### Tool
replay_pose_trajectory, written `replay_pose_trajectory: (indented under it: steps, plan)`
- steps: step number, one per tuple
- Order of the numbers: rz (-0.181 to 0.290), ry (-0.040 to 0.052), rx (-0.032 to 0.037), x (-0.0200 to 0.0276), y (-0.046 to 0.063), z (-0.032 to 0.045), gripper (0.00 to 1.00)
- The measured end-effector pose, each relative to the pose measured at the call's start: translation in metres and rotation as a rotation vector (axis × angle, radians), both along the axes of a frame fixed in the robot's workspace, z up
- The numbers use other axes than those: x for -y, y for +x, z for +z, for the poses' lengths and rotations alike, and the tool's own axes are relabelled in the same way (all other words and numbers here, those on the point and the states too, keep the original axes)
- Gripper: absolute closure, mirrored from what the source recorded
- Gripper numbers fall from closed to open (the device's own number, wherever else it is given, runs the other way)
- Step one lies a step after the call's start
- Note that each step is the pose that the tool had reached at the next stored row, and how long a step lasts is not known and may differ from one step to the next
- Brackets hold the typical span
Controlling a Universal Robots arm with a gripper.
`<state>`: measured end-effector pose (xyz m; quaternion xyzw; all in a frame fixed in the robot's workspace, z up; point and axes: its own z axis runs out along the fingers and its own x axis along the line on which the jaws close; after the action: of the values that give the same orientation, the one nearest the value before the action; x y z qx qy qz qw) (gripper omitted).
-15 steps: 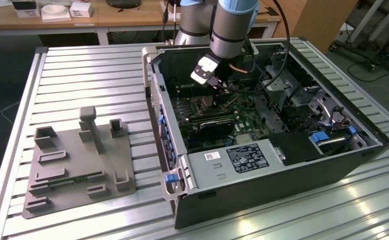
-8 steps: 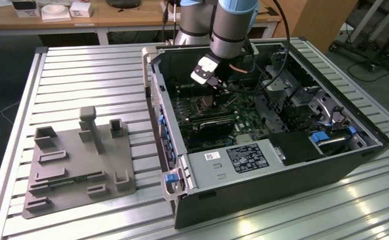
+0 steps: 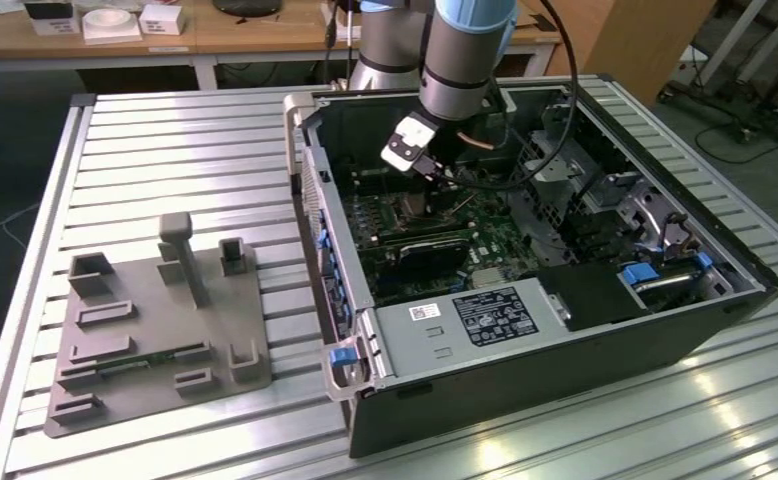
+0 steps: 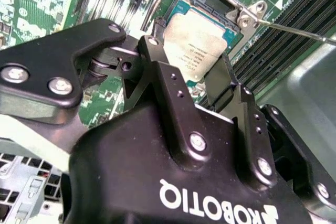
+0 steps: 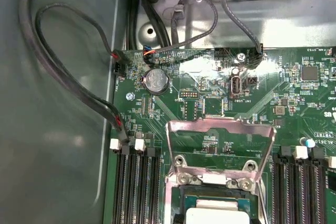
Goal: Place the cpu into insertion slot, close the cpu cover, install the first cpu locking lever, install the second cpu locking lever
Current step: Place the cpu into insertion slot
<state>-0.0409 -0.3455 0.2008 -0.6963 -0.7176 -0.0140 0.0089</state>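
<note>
The cpu (image 4: 202, 38), a flat square chip with a silver-grey top, sits at the insertion slot (image 4: 218, 1) on the green board. My gripper (image 4: 191, 61) reaches down over it, one finger at each side of the chip, shut on it. In the first wrist view the chip's edge (image 5: 215, 216) shows in the dark socket (image 5: 185, 198). The cpu cover (image 5: 220, 124) is swung up and open behind it. A thin locking lever (image 4: 294, 29) juts out free beside the socket. In the exterior view my gripper (image 3: 436, 180) hangs inside the computer case.
The open black computer case (image 3: 523, 400) lies on a slatted metal table. Black cables (image 5: 68, 82) loop beside the board, and memory slots (image 5: 136, 182) flank the socket. A grey fixture block (image 3: 149, 330) stands at the exterior view's left.
</note>
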Motion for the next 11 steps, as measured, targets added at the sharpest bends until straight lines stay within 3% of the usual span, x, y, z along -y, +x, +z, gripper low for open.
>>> replay_pose_trajectory:
  steps: [11]
  plan:
    - [-0.019,-0.0002,-0.0037,-0.0001,0.0,-0.0058,0.46]
